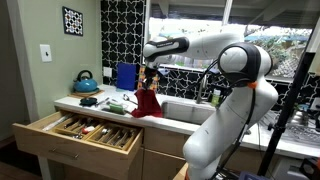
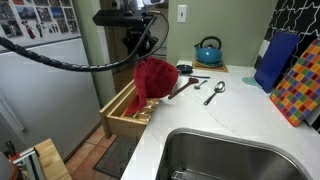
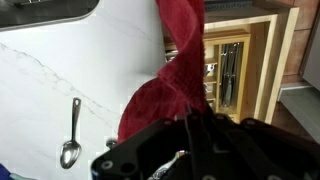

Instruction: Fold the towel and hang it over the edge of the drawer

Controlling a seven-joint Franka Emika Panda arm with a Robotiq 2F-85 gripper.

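Red towel (image 1: 150, 100) hangs in a crumpled bunch from the gripper (image 1: 150, 72), whose jaws are pinched tight on its upper end and point straight down. The white arm (image 1: 235, 70) reaches in from the right of the frame, its forearm level across the upper middle. In the wrist view the gripper (image 3: 190, 135) fills the bottom edge and the towel (image 3: 170, 80) covers the fingertips. Whether the cloth's lower end touches the white marble counter (image 2: 200, 115) is hard to tell. In an exterior view the towel (image 2: 155, 78) sits at centre frame, just above the open wooden drawer (image 2: 125, 110), whose lower part is cut off. A spoon (image 2: 215, 92) lies on the counter, with a teal kettle (image 2: 208, 50) and a blue cutting board (image 2: 275, 60) behind, a sink (image 2: 230, 155) in front, and a green wall (image 1: 45, 25).
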